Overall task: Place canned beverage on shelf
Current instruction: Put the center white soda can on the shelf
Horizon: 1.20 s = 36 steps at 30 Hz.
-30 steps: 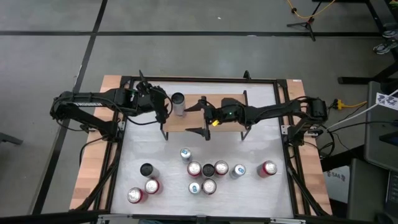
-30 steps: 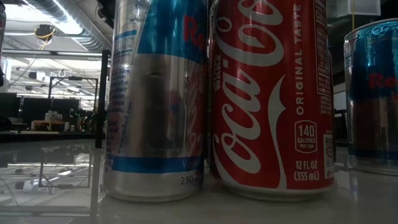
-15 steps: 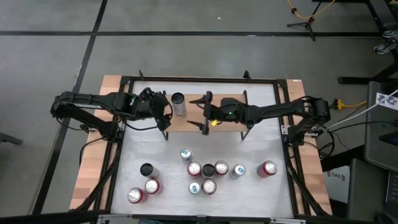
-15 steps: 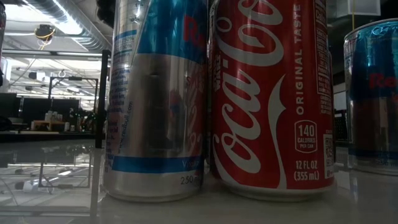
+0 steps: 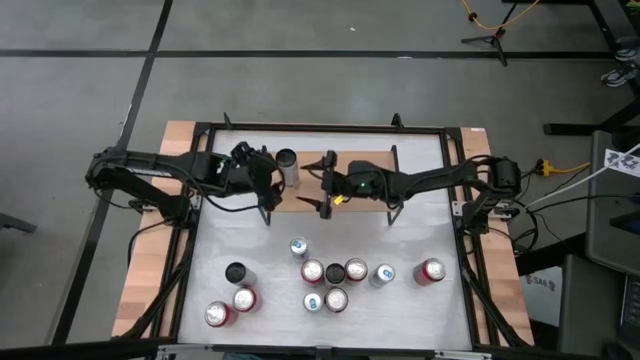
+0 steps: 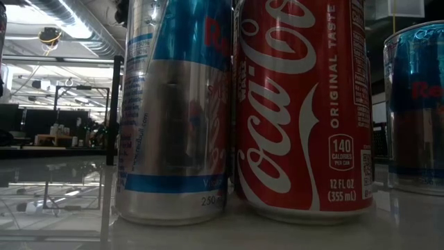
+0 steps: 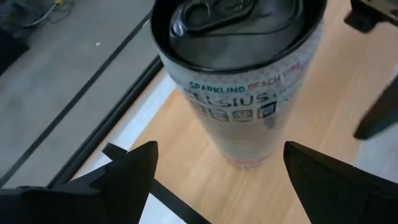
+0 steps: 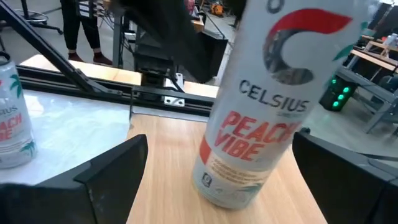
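Observation:
A white Celsius can (image 5: 287, 166) stands upright on its base at the left end of the shelf (image 5: 350, 196), a light wood plank on black legs. It also shows in the left wrist view (image 7: 239, 81) and the right wrist view (image 8: 258, 106). My left gripper (image 5: 267, 181) is open just left of the can, with its fingers (image 7: 127, 171) apart on either side and clear of it. My right gripper (image 5: 324, 184) is open over the plank on the can's right, also clear of it, and shows in its own wrist view (image 8: 217, 163).
Several cans stand in a cluster (image 5: 335, 273) on the near half of the white table, with others at the near left (image 5: 232, 297). Two of them fill the low view: a Red Bull can (image 6: 173, 111) and a Coca-Cola can (image 6: 302, 104). A person's legs (image 8: 81, 25) show beyond the table.
My right gripper has come down a little over the shelf, beside the Celsius can. My left gripper has shifted a little toward the near edge beside the can. The can has stayed where it was.

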Each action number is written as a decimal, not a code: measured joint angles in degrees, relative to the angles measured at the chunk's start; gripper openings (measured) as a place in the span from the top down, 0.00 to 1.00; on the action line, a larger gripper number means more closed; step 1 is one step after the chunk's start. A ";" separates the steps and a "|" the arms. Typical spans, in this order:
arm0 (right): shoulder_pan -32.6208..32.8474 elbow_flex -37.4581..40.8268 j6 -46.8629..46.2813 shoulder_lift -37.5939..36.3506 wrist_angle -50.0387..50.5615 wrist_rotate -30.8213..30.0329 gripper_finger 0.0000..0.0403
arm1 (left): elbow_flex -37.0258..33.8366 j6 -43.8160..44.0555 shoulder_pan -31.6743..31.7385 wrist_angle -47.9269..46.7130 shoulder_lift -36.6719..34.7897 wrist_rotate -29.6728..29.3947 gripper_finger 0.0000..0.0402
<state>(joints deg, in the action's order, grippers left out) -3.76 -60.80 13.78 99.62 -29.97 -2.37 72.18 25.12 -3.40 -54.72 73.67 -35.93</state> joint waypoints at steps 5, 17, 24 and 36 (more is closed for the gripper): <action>-0.01 0.00 -0.34 0.03 -0.03 2.96 0.03 | 0.00 -0.17 0.11 -0.17 0.09 -3.38 0.15; 0.01 0.00 -1.95 0.03 -0.09 6.58 0.03 | 0.00 -0.16 0.11 -2.49 0.11 -9.46 0.15; 0.01 0.00 -1.95 0.03 0.03 5.30 0.03 | 0.00 -0.20 0.11 -5.44 0.11 -10.86 0.15; -0.01 0.00 -1.95 0.03 4.04 -3.87 0.03 | 0.00 1.35 0.11 -6.60 0.65 -0.02 0.15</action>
<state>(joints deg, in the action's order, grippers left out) -3.77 -60.80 11.84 99.66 -25.93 -6.24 72.18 26.48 -3.29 -61.32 74.32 -35.95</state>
